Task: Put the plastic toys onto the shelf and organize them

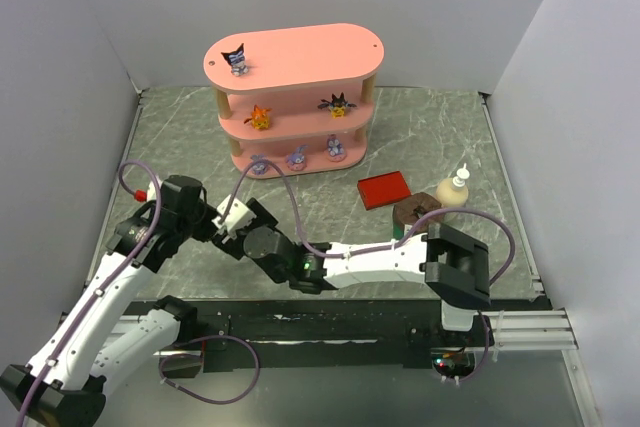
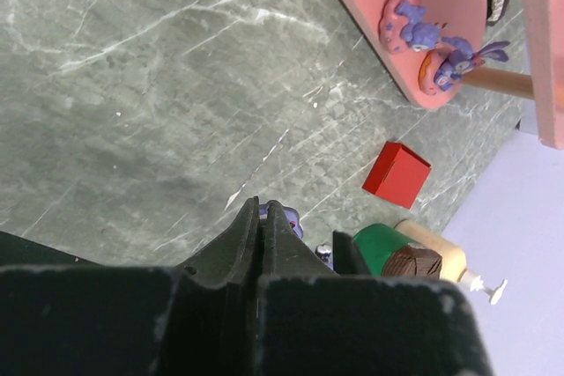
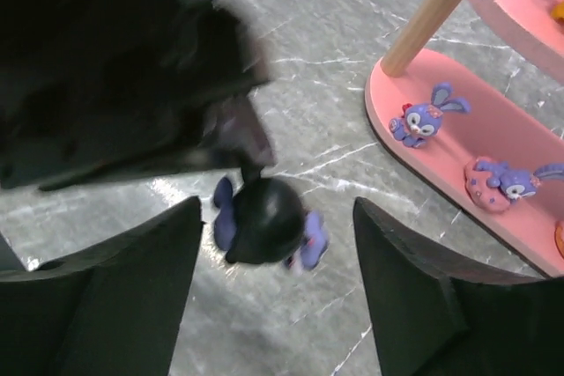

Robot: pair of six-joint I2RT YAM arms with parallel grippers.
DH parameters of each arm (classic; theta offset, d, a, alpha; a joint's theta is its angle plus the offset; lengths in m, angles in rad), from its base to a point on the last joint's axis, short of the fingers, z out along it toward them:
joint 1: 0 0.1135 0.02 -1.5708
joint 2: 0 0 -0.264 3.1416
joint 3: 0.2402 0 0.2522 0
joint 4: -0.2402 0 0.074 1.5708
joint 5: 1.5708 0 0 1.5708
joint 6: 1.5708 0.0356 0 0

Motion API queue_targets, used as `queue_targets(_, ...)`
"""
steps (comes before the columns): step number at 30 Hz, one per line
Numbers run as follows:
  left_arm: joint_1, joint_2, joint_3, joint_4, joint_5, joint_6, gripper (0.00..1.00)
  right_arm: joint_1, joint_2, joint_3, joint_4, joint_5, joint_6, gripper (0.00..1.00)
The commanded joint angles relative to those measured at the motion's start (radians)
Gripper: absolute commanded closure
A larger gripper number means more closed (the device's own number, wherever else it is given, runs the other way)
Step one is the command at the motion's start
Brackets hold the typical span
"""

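1. Where the two arms meet in front of the shelf (image 1: 300, 47), the left gripper (image 2: 264, 210) has its fingers pressed together, pinching a thin part of a dark toy with lilac trim (image 3: 260, 217).
2. The right gripper (image 3: 278, 213) brackets this toy. Its fingers (image 3: 132, 297) are spread, one on each side, and neither touches the toy.
3. The pinched toy hangs well above the grey table (image 1: 180, 137), near the shelf's left end and apart from its bottom board.
4. Shelf contents, overhead view:
   - Top board: one dark toy with pointed ears (image 1: 238, 59), near the left end.
   - Middle board: an orange toy (image 1: 260, 117) on the left, and a spiky black and yellow toy (image 1: 337, 104) on the right.
   - Bottom board: three lilac toys (image 1: 296, 157) in a row.
5. Other items on the table, right of the shelf:
   - A flat red box (image 1: 385, 190).
   - A green cylinder with a brown top (image 1: 416, 213), just beside the box.
   - A cream bottle (image 1: 455, 187), next to the cylinder.
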Motion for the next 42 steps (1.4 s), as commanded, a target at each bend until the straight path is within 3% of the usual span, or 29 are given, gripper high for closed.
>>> queue_targets(1,-0.003,-0.017,-0.006,0.008,0.032,-0.02,0.99,-0.037,0.008,0.04,0.039,-0.044,0.036,0.37)
queue_targets(4,-0.003,-0.02,-0.009,0.014,0.033,-0.018,0.99,-0.05,0.002,0.049,-0.009,-0.069,0.062,0.54)
queue_targets(7,-0.003,-0.02,-0.006,0.025,0.039,-0.012,0.99,-0.059,0.008,0.053,-0.046,-0.099,0.081,0.59)
queue_targets(8,-0.003,-0.019,-0.006,0.026,0.041,-0.012,0.99,-0.057,0.009,0.052,-0.056,-0.112,0.084,0.58)
queue_targets(12,-0.003,-0.016,-0.008,0.031,0.044,-0.009,0.99,-0.06,0.015,0.055,-0.083,-0.112,0.098,0.36)
queue_targets(15,-0.003,-0.016,-0.012,0.03,0.043,-0.011,0.99,-0.06,0.026,0.067,-0.103,-0.11,0.096,0.27)
queue_targets(18,-0.003,-0.016,-0.009,0.03,0.036,-0.008,0.99,-0.059,0.038,0.087,-0.124,-0.087,0.102,0.27)
queue_targets(20,-0.003,-0.017,-0.011,0.031,0.035,-0.006,0.99,-0.067,0.038,0.084,-0.123,-0.089,0.11,0.37)
queue_targets(21,-0.003,-0.019,-0.012,0.033,0.036,-0.006,0.99,-0.065,0.038,0.082,-0.123,-0.087,0.11,0.5)
queue_targets(23,-0.003,-0.02,-0.017,0.039,0.041,-0.003,0.99,-0.065,0.034,0.079,-0.119,-0.086,0.107,0.58)
queue_targets(25,-0.003,-0.023,-0.022,0.043,0.049,0.002,0.98,-0.067,0.028,0.07,-0.11,-0.089,0.104,0.75)
queue_targets(26,-0.003,-0.026,-0.023,0.049,0.052,0.008,0.89,-0.067,0.026,0.067,-0.109,-0.092,0.104,0.81)
queue_targets(27,-0.003,-0.028,-0.016,0.059,0.052,0.034,0.8,-0.071,0.025,0.052,-0.106,-0.101,0.104,0.93)
queue_targets(28,-0.003,-0.029,-0.006,0.06,0.046,0.049,0.64,-0.076,0.014,0.04,-0.089,-0.131,0.108,0.99)
queue_targets(30,-0.003,-0.048,0.023,0.06,0.027,0.099,0.37,-0.086,-0.008,-0.035,-0.043,-0.191,0.121,1.0)
queue_targets(31,-0.003,-0.06,0.03,0.062,-0.012,0.118,0.19,-0.111,-0.033,-0.068,0.004,-0.235,0.159,1.0)
queue_targets(34,-0.003,-0.121,0.043,0.065,-0.11,0.167,0.01,-0.178,-0.078,-0.198,0.109,-0.447,0.257,1.0)
queue_targets(37,-0.003,-0.202,0.041,0.101,-0.163,0.248,0.03,-0.229,-0.078,-0.304,0.262,-0.576,0.321,1.0)
queue_targets(42,-0.003,-0.328,-0.012,0.194,-0.137,0.386,0.03,-0.234,-0.02,-0.37,0.431,-0.603,0.338,1.0)
